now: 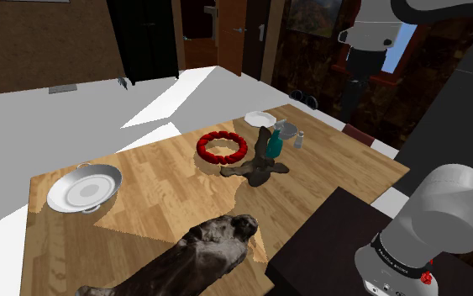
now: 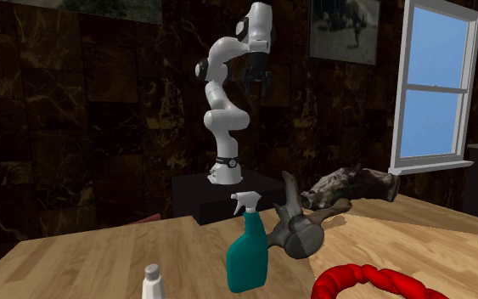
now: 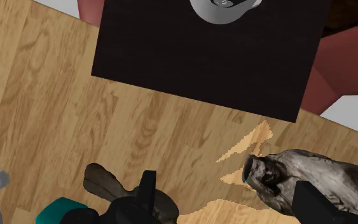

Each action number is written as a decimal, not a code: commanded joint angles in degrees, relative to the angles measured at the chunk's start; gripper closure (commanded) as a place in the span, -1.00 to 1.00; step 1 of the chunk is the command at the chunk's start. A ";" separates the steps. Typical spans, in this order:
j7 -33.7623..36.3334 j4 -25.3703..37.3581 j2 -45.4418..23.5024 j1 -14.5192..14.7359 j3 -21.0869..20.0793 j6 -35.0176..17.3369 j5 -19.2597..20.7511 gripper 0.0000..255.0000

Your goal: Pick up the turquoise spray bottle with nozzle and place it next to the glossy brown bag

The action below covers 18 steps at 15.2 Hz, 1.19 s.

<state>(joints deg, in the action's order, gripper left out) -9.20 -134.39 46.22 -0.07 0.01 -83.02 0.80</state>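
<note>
**Wood-grain tabletop: bottle upright, claw open high above**

Wood-grain table (image 2: 84, 263) carries everything. Nearest in the second exterior view, a small white shaker (image 2: 151, 282) and a red ring (image 2: 368, 280) flank the turquoise spray bottle (image 2: 247, 255). The bottle stands upright with its long axis vertical. Its spray head points toward the shaker, and its body sits right against a dark bone-shaped lump (image 2: 299, 231). Beyond that lump the glossy brown bag (image 2: 351, 187) lies on its side, open mouth turned toward the lump. Farther past the lump is the black stand (image 2: 201, 195). The claw (image 2: 255, 83) hangs high up, well apart from the bottle, fingers spread with nothing between them.
</note>
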 commanded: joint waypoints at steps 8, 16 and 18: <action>-17.66 -8.22 1.64 0.37 12.40 -10.62 5.91 -1.00; -38.49 -10.32 -6.04 2.78 28.37 -24.25 9.87 -1.00; -44.06 -9.57 -9.44 4.37 32.69 -27.63 9.65 -1.00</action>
<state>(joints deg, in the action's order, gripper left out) -50.27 -143.85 38.37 3.52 30.55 -108.50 10.48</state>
